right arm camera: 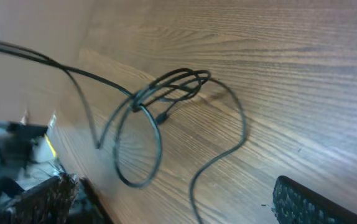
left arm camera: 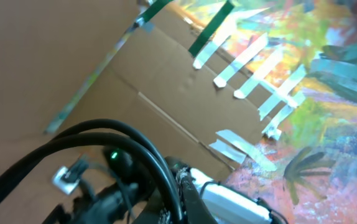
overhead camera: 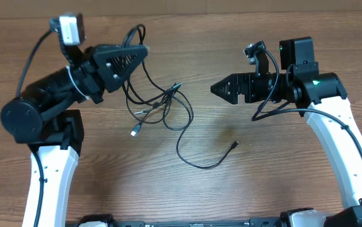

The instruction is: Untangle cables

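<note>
Where the wooden table lay nearest us, we saw a small black plug end of the cables lying loose, with a silvery-tipped plug off to its left. Further out, the cables' tangle sat between the arms, and the right gripper hovered near it, jaws spread wide and holding nothing. Farthest away, the left gripper was clamped on a strand rising from that tangle, a loop showing beyond its tip.
</note>
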Tool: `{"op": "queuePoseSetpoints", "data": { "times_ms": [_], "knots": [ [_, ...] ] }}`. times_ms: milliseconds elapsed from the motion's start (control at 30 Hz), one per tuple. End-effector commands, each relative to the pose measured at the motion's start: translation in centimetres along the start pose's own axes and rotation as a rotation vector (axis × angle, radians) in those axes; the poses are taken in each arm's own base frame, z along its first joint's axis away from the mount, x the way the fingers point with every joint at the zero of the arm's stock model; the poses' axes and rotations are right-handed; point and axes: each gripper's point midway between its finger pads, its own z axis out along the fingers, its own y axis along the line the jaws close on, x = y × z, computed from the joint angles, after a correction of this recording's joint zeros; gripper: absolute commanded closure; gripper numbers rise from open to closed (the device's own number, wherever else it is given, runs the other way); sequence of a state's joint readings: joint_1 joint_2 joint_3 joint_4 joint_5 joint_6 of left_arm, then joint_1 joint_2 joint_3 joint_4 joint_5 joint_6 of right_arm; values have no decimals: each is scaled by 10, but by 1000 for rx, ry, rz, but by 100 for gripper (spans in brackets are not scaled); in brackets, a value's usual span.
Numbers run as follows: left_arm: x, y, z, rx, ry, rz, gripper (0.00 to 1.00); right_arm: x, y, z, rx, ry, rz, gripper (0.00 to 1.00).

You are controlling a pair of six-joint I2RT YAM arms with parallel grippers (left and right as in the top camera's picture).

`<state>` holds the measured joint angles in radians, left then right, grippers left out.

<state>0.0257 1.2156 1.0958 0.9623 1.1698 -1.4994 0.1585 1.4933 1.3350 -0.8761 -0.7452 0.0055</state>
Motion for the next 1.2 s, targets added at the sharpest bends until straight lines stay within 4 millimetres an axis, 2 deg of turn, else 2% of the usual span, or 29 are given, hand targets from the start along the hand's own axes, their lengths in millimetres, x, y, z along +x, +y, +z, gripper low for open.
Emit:
{"op": "queuePoseSetpoints", "data": {
  "times_ms": [0, 167, 300, 467, 633, 867, 1000, 1167],
  "knots": [
    [-25, -39, 6, 51, -72, 48, 96, -1, 4, 1, 1, 1, -120, 0],
    [-38, -47, 11, 66, -137, 26, 96, 6, 16, 12, -27, 35, -96, 0],
    [-46, -43, 16, 64, -200, -31, 96, 14, 27, 27, -27, 76, -117, 0],
    [-48, -45, 25, 86, -237, -77, 96, 17, 8, 47, 120, 94, -52, 0],
    [-49, -59, 33, 124, -246, -70, 96, 20, 4, 66, 104, 123, -37, 0],
    [-46, -65, 40, 136, -226, -93, 96, 25, 8, 87, 53, 156, -42, 0],
    [-43, -79, 49, 174, -226, -92, 96, 19, 25, 100, -19, 137, -58, 0],
    [-37, -88, 58, 200, -214, -94, 96, 9, 34, 117, -53, 101, -14, 0]
  ]
}}
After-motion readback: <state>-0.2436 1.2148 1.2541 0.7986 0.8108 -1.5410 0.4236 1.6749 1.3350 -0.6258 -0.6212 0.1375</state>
